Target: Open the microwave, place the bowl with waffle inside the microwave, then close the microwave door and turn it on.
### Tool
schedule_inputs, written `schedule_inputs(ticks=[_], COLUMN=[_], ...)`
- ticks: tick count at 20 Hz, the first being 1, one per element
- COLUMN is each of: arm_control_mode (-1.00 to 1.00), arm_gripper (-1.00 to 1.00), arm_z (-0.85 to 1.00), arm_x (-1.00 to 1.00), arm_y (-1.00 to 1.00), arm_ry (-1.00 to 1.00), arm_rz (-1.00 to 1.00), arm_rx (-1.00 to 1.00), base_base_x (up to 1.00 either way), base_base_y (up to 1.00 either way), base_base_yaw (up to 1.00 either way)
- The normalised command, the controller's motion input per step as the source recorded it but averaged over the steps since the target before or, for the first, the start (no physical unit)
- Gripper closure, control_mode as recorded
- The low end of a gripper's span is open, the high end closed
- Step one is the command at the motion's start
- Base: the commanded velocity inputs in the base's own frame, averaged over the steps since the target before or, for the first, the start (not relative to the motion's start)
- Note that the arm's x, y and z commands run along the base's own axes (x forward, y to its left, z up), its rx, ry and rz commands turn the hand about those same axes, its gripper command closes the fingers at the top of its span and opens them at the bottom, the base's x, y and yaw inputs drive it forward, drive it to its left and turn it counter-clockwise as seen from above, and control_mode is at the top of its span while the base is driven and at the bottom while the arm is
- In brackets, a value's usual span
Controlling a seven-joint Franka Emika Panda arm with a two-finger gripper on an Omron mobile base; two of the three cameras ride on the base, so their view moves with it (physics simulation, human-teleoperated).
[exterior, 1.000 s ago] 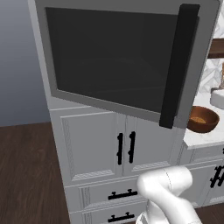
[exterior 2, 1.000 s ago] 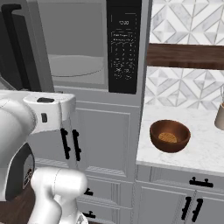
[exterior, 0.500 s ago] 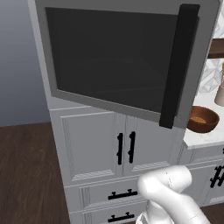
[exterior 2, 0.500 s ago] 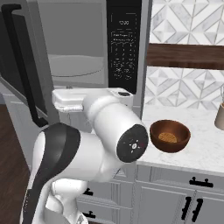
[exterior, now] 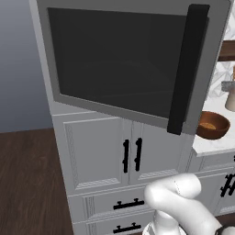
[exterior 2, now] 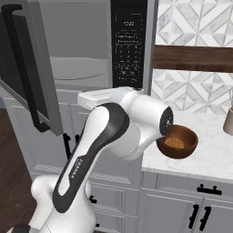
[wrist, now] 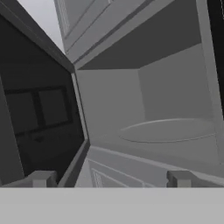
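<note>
Grey cabinet doors point(exterior: 117, 153) with short black vertical handles point(exterior: 131, 155) stand below the pincer's height, and drawers point(exterior: 121, 204) with black bar pulls lie under them. Dark wood floor point(exterior: 27, 183) spreads low on the left. To the right, a white marble tabletop point(exterior 2: 214, 150) carries a pale beige jar point(exterior 2: 228, 121) at its far right edge. Behind it rises a grey-and-white geometric tile wall point(exterior 2: 195, 86), crossed by a dark wooden shelf point(exterior 2: 193, 58). More cabinet doors point(exterior 2: 200, 214) sit under the tabletop.

The arm point(exterior 2: 113, 132) hides part of the bowl with waffle point(exterior 2: 182, 141).
</note>
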Motion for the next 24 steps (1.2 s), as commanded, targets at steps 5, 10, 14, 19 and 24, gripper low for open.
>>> schedule_inputs(ticks=[5, 10, 14, 19, 24], arm_control_mode=[-1.00, -1.00, -1.00, -1.00, -1.00], arm_gripper=[-1.00, -1.00, -1.00, -1.00, -1.00], arm_z=[-0.34, -0.25, -0.14, -0.12, -0.03], arm_x=[0.58, 0.19, 0.00, -0.07, -0.35], arm_y=[0.41, 0.38, 0.43, 0.58, 0.56], arm_ry=[0.00, 0.00, 0.00, 0.00, 0.00], arm_rz=[0.07, 0.07, 0.08, 0.05, 0.10], arm_rx=[0.00, 0.00, 0.00, 0.00, 0.00], base_base_x=[0.00, 0.00, 0.00, 0.00, 0.00], base_base_y=[0.00, 0.00, 0.00, 0.00, 0.00], base_base_yaw=[0.00, 0.00, 0.00, 0.00, 0.00])
